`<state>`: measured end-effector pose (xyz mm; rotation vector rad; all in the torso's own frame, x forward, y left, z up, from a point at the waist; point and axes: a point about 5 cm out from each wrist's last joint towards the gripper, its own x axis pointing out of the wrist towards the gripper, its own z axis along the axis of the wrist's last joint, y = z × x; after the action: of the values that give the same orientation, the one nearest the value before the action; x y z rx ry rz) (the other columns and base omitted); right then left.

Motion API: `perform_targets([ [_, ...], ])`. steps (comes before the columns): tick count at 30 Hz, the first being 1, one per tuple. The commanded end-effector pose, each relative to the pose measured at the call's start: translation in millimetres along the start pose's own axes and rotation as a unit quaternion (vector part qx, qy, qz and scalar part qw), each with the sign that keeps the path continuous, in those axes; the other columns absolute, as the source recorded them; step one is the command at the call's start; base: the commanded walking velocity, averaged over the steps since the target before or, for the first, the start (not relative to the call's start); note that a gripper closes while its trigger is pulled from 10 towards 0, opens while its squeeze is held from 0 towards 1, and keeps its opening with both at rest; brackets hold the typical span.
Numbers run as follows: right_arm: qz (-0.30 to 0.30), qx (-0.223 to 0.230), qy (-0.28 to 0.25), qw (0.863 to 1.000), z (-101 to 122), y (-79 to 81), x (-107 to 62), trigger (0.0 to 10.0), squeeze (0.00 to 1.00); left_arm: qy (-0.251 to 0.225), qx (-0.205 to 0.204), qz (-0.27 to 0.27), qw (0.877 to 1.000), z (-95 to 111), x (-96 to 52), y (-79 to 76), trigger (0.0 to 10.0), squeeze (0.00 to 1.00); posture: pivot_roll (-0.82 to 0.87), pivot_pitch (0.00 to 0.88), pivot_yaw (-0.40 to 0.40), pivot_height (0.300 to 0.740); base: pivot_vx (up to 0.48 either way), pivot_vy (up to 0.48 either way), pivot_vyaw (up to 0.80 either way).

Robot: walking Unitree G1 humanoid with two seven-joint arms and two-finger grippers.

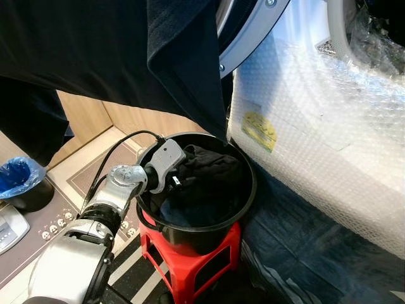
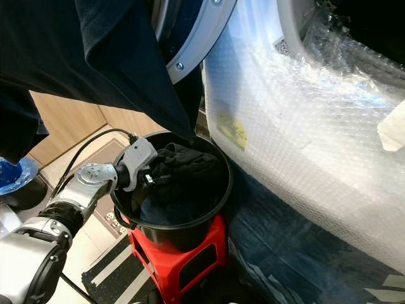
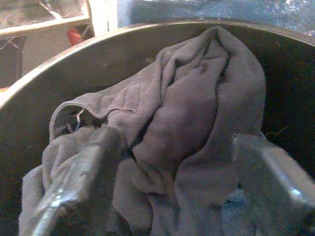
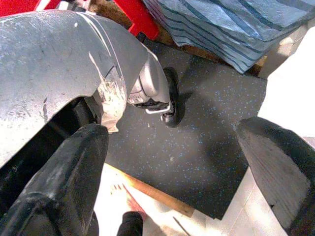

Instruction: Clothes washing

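A washing machine wrapped in bubble wrap takes up the right side of the scene, its round door swung open at the top. A large dark garment hangs across the upper left, its lowest corner pointing down toward a black bucket. The bucket stands on a small red stool, just beside the front of the machine. Inside the bucket lies a bundle of dark clothes, bunched up toward the far side.

The left gripper reaches over the bucket's rim from the left, its silver arm bent at the wrist. Seen from its wrist, its two black fingers are spread apart, one on each side of the crumpled cloth, not closed on it.

The right gripper hangs above a dark speckled floor mat, its fingers wide apart and holding nothing.

Far left on the floor sits a blue plastic bag.
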<state>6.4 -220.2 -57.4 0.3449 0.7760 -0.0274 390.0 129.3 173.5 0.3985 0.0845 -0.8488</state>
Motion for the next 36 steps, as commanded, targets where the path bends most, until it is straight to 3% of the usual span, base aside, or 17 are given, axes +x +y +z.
perform_targets([
  [1, 0.022, 0.01, 0.018, 1.0, -10.6, 7.4, -6.7, 10.0, 0.0, 0.006, -0.009, 0.005, 1.0, -0.7, 0.3, 1.3, 10.0, 1.0, -0.22, 0.288, 0.034, 0.74, 0.0, 0.0, 0.0],
  [13, 0.013, 0.015, 0.009, 1.0, -12.3, 8.5, -21.9, 10.0, 0.0, 0.002, -0.017, 0.015, 1.0, 8.2, 4.2, 4.9, 10.0, 1.0, -0.24, 0.338, 0.055, 0.74, 0.0, 0.0, 0.0],
  [22, 0.011, 0.022, 0.003, 1.0, -10.4, 14.8, -44.3, 10.0, 0.0, 0.007, -0.011, 0.012, 1.0, 13.2, 13.0, -0.5, 10.0, 1.0, -0.26, 0.42, 0.063, 0.74, 0.0, 0.0, 0.0],
  [24, 0.009, 0.022, 0.002, 1.0, -10.1, 15.7, -51.7, 10.0, 0.0, 0.01, -0.003, 0.013, 1.0, 14.8, 14.8, -1.2, 10.0, 0.0, -0.27, 0.437, 0.066, 0.74, 0.0, 0.0, 0.0],
  [36, 0.0, 0.038, 0.001, 0.999, -11.9, 26.7, -72.0, 10.0, 0.0, 0.018, 0.003, 0.013, 1.0, 21.2, 19.6, -1.5, 10.0, 0.0, -0.3, 0.473, 0.075, 0.74, 0.0, 0.0, 0.0],
])
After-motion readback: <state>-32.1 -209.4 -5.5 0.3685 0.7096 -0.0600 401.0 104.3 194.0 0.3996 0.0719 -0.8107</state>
